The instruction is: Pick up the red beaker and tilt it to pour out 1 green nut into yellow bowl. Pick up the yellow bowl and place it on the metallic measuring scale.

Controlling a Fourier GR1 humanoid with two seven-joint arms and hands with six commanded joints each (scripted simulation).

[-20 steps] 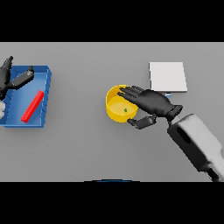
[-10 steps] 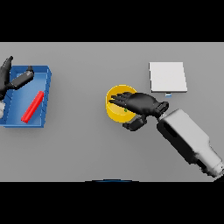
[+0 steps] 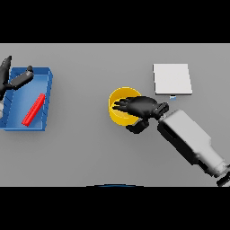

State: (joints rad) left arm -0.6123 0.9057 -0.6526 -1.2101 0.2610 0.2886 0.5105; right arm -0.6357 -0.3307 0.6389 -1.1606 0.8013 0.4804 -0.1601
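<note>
Grey table (image 3: 90, 152) under yellow bowl (image 3: 117, 114), right hand (image 3: 141, 107), scale (image 3: 172, 79).

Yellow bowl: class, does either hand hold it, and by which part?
The right hand lies over the yellow bowl at its right rim, fingers inside, thumb outside; a closed grip cannot be confirmed. The left hand holds nothing.

A round yellow bowl (image 3: 117, 110) is seen mid-worktop (image 3: 90, 152), covered by the dark right hand (image 3: 140, 107), thumb curled outside its rim. A flat metallic scale (image 3: 172, 79) lies near the far right edge. A blue tray (image 3: 46, 96) holding a red beaker (image 3: 33, 109) sits at the left edge, beneath the left hand (image 3: 11, 78).
</note>
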